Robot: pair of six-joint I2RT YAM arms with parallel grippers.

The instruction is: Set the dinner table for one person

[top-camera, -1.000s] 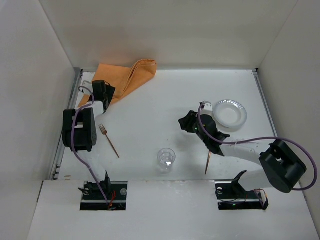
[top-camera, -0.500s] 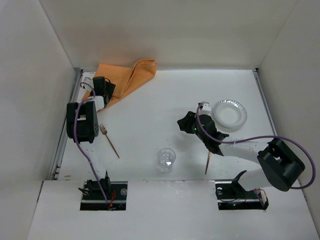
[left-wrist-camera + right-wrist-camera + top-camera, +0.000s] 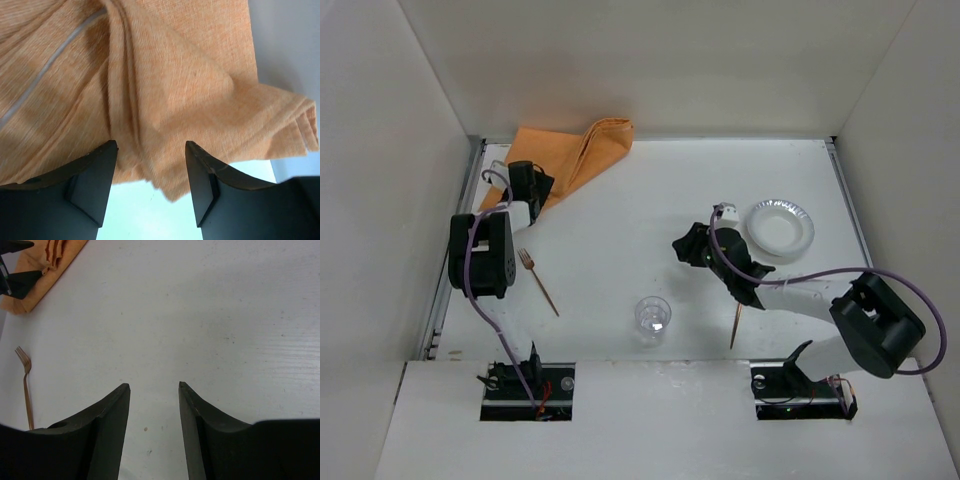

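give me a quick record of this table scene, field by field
table: white, rails at left and right edges
cloth: orange, bunched, far left corner
fork: flat, left side, tines toward far edge
glass: clear, upright, near middle
plate: right side, nothing on it
thin utensil: near right, partly hidden, kind unclear
left jaws: open at the cloth's edge, not gripping
right jaws: open over bare table, holding nothing

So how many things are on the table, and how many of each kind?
Copper cutlery: 2, a fork and a half-hidden piece
Plate: 1
Glass: 1
Orange cloth: 1
Total: 5
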